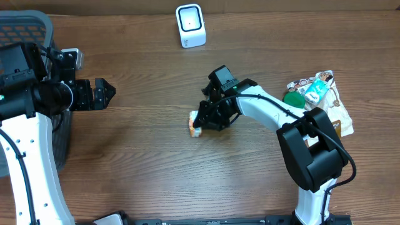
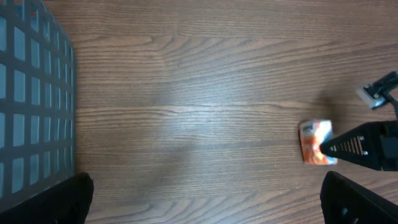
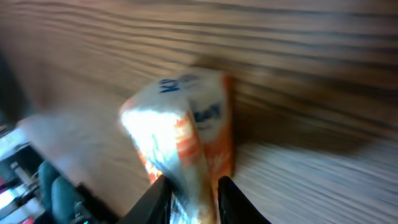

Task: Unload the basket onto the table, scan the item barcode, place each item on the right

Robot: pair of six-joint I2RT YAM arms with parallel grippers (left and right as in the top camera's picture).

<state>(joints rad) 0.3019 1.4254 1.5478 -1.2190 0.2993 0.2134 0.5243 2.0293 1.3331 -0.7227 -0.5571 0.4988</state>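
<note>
A wood surface (image 1: 144, 162) is seen, with a mesh basket (image 1: 28, 24) at its left edge and a white scanner (image 1: 190, 25) at the far edge. The left pincer (image 1: 107, 94) is spread wide beside the basket. The right pincer (image 1: 204, 119) is set around the packet (image 1: 195, 124) at mid-surface. Whether the packet is pinched cannot be told.

We read the bench (image 1: 144, 156) as brown wood grain, smooth, w/ a soft satin sheen. Packet (image 1: 195, 124): thin orange & white film, prob. plastic, glossy, crinkled at the seam. Scanner (image 1: 190, 25): smooth white plastic, glossy, pale shiny window w/ a dark rim. Basket (image 1: 25, 31): grey plastic grid, matt. Left arm (image 1: 25, 144) & right arm (image 1: 269, 106): white semi-gloss shells, matt black joints. Left tool (image 1: 107, 94) & right tool (image 1: 201, 119): matt black plastic. Pouches (image 1: 331, 106): glossy printed film; green lid (image 1: 294, 99): smooth plastic.
</note>
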